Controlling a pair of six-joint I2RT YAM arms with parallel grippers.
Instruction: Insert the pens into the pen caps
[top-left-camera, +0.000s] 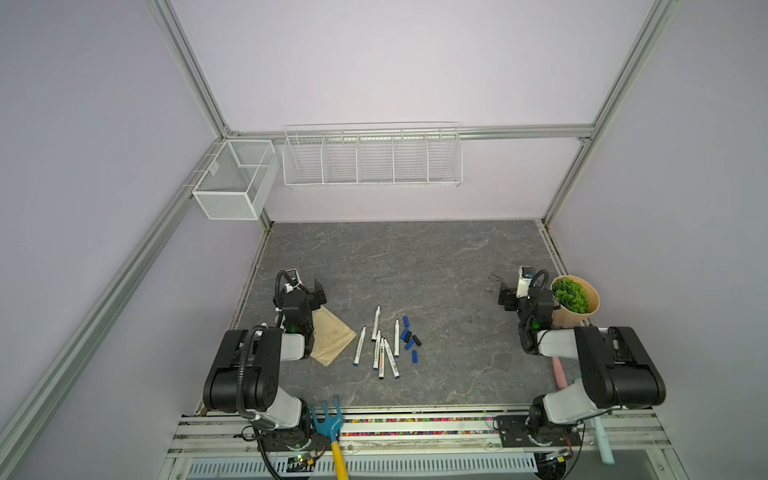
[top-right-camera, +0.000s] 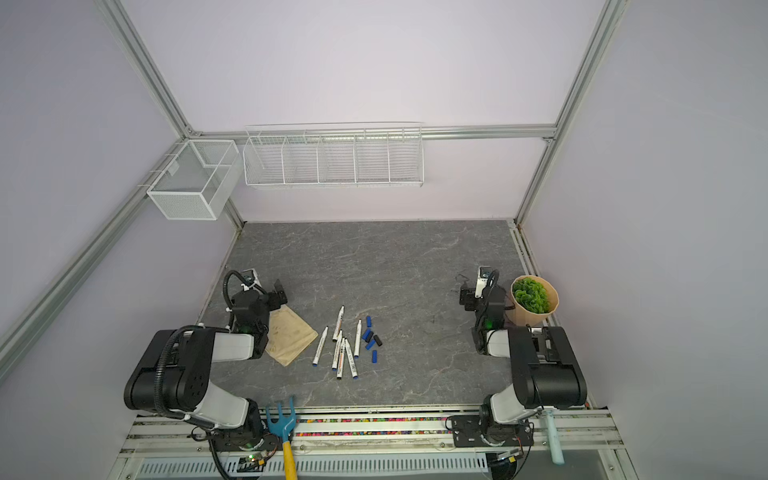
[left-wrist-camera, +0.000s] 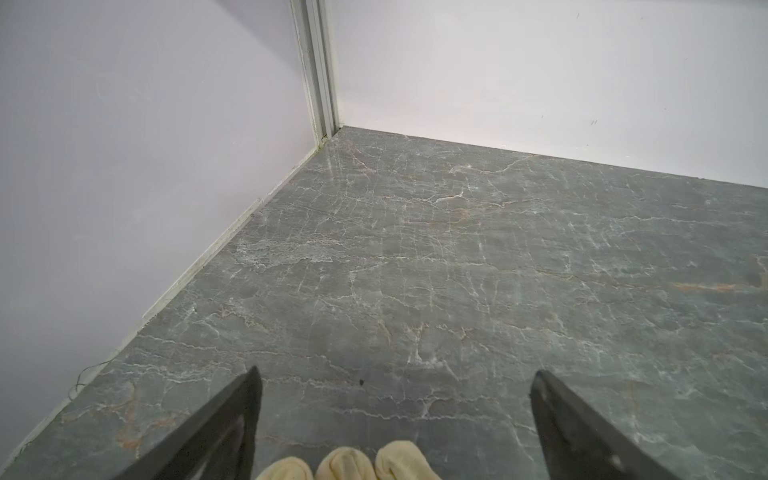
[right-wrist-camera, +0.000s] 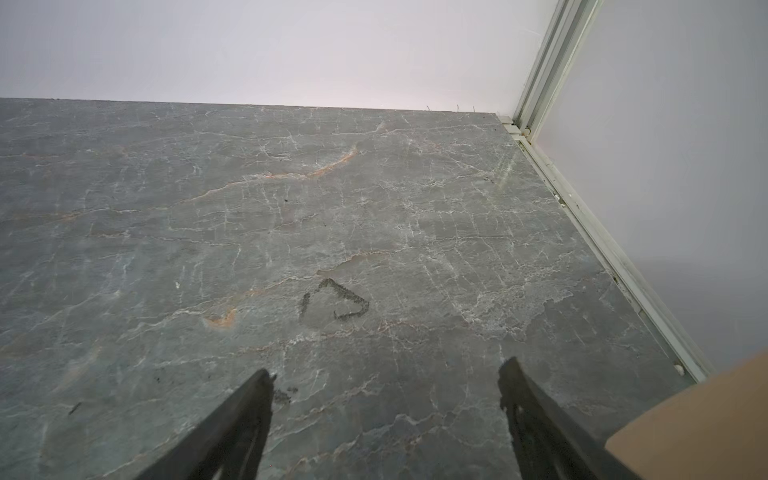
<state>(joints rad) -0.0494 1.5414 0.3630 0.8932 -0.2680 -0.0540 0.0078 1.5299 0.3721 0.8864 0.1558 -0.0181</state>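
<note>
Two grippers: both hang at the sides of the table; no pen is capped yet, so the step looks like a first reach.
Left gripper (left-wrist-camera: 397, 372): jaws spread wide, holding nothing, by the far end of a beige glove (top-left-camera: 330, 338).
Pens (top-left-camera: 381, 357): six, lying on the grey tabletop (top-left-camera: 415, 266) at mid-front. The leftmost lies apart and seems the easiest pick, taken mid-barrel.
Pen caps (top-left-camera: 409, 344): four blue and two black, huddled just right of the pens. Best to take an outer one by its side, line its mouth up with the pen tip and push straight.
Right gripper (right-wrist-camera: 387, 366): jaws wide, empty, well right of the caps.
Left obstacle: the beige glove lies just left of the pens and may catch a low sweep.
Garden fork (top-left-camera: 328, 424): at the front edge, clear of the work.
Bundle: several pens touch, so a jaw may roll neighbours.
Potted plant (top-left-camera: 571, 295): just beside the right arm.
</note>
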